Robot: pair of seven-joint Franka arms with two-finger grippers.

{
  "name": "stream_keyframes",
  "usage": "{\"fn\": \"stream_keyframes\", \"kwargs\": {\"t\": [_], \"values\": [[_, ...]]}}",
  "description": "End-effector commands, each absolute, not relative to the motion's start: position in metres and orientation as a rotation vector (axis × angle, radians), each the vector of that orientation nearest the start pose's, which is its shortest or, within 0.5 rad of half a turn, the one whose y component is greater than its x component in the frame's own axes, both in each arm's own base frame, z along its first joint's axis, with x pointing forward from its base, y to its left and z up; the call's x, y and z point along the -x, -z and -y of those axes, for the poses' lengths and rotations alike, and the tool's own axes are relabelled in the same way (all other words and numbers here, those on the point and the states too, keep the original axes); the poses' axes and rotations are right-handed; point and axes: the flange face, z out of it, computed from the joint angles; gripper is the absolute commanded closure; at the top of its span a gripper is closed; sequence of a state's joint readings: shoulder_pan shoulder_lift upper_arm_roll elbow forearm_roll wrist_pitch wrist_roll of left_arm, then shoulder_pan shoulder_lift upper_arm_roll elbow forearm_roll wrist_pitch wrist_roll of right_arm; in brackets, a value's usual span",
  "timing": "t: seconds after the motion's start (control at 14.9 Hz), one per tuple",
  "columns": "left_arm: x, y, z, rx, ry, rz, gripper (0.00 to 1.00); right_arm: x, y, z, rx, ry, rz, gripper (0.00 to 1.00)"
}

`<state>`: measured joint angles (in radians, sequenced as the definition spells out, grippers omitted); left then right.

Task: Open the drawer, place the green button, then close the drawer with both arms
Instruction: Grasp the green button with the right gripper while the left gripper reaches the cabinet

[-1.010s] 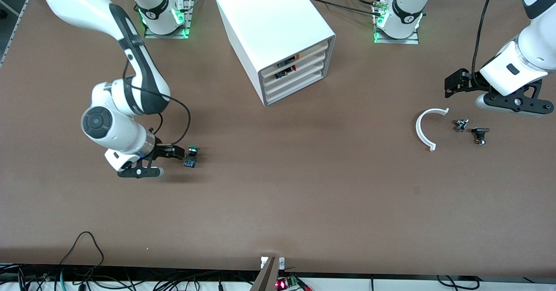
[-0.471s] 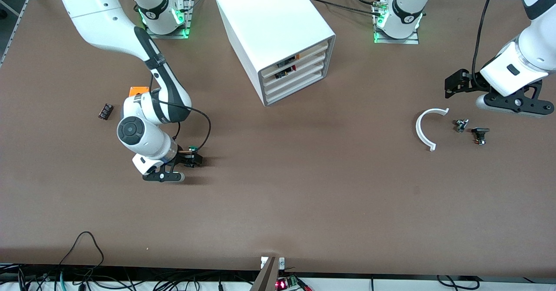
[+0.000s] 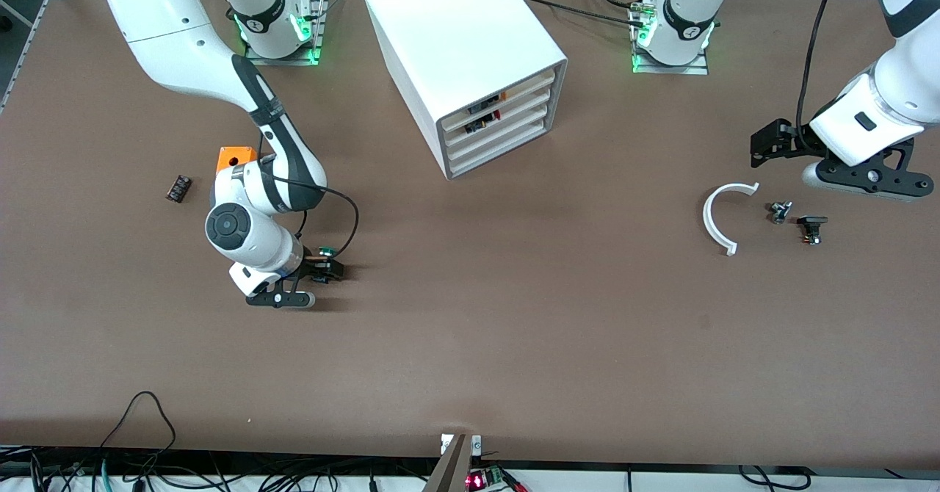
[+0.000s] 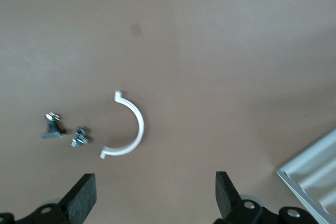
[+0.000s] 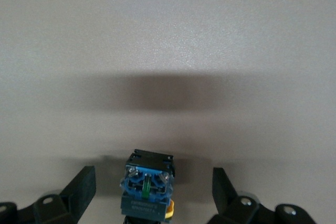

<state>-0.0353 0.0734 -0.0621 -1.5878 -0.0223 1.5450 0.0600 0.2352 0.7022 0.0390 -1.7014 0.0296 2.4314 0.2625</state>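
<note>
The button (image 3: 325, 251), with a green cap and blue base, lies on the table toward the right arm's end. My right gripper (image 3: 327, 269) is low over it and open. In the right wrist view the button (image 5: 147, 186) sits between the fingers (image 5: 80, 186) of the right gripper (image 5: 152, 187), with a gap on each side. The drawer (image 3: 496, 137), third front from the top of the white cabinet (image 3: 463, 37), is shut. My left gripper (image 3: 765, 144) is open and empty and waits above the table at the left arm's end; it also shows in the left wrist view (image 4: 155, 192).
An orange cube (image 3: 236, 158) and a small black part (image 3: 178, 188) lie by the right arm. A white arc (image 3: 722, 216) and two small dark parts (image 3: 780, 211) (image 3: 811, 228) lie by the left gripper. The arc also shows in the left wrist view (image 4: 131, 132). Cables run along the table's front edge.
My right arm has swung toward the button, so its open gripper now straddles it. This uncovered the orange cube and the black part. The left arm barely moved.
</note>
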Motion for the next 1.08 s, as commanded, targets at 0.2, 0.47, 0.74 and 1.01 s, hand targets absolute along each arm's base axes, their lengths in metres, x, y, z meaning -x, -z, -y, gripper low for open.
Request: {"fn": "stream_keyframes", "kwargs": {"t": [0.2,0.47,0.74,1.01], "values": [[-0.566,-0.511,0.077,3.327,-0.727,-0.300,0.00,-0.651,-0.189,-0.184,3.080,0.020,-0.097,0.76],[-0.580,-0.473,0.090,3.539,-0.835,-0.520,0.00,-0.650,-0.192,-0.191,3.080,0.026,-0.083,1.00],[-0.594,-0.413,0.091,3.807,-0.761,-0.759,0.00,-0.660,-0.209,-0.187,3.075,0.064,-0.070,1.00],[-0.570,-0.335,0.130,3.956,-0.508,-0.851,0.00,-0.678,-0.251,-0.185,3.086,0.018,-0.068,1.00]]}}
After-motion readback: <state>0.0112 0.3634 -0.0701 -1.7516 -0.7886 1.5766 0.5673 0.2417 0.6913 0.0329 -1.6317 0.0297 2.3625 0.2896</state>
